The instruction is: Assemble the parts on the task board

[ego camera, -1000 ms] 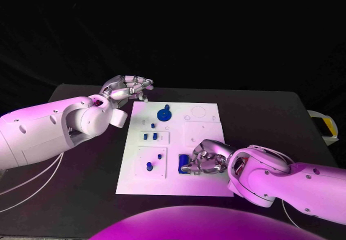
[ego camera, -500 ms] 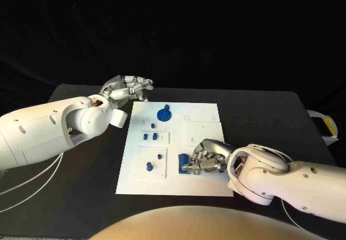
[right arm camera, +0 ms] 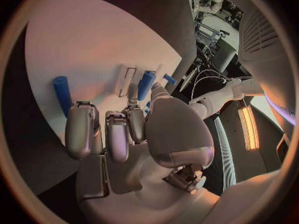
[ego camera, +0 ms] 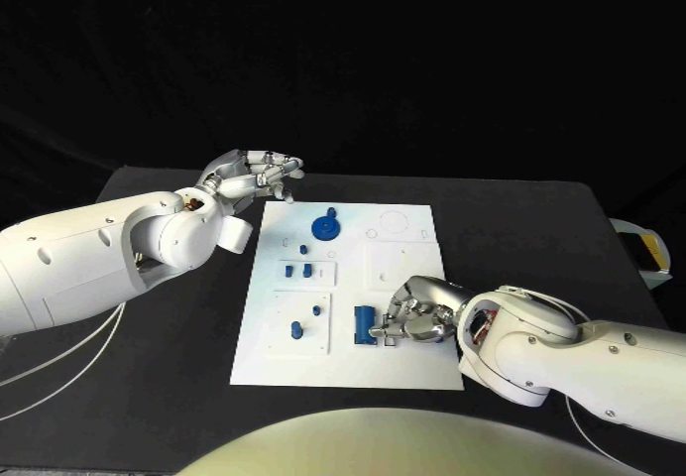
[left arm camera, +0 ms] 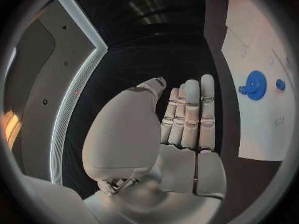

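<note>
The white task board (ego camera: 394, 213) lies mid-table. A blue gear (ego camera: 326, 228) stands at its far end, also seen as the gear (left arm camera: 254, 84) on the board (left arm camera: 249, 129). Small blue pegs (ego camera: 297, 270) sit further in. My right hand (ego camera: 417, 315) hovers over the board's near part, fingers curled, beside a long blue bar (ego camera: 365, 325). In the right wrist view that bar (right arm camera: 61, 94) lies loose on the board (right arm camera: 93, 40), and a short blue part (right arm camera: 146, 84) on the board shows between thumb and fingertip of the right hand (right arm camera: 134, 134). My left hand (ego camera: 258, 177) hovers off the board's far left corner, and the left hand (left arm camera: 187, 119) holds nothing.
Two more blue pegs (ego camera: 296, 329) stand in the near left plate of the board. A yellow and white object (ego camera: 643, 248) sits off the table's right edge. Black table surface (ego camera: 529, 228) surrounds the board.
My right hand has shifted slightly to the right and nearer, uncovering more of the long blue bar. The left arm has not moved.
</note>
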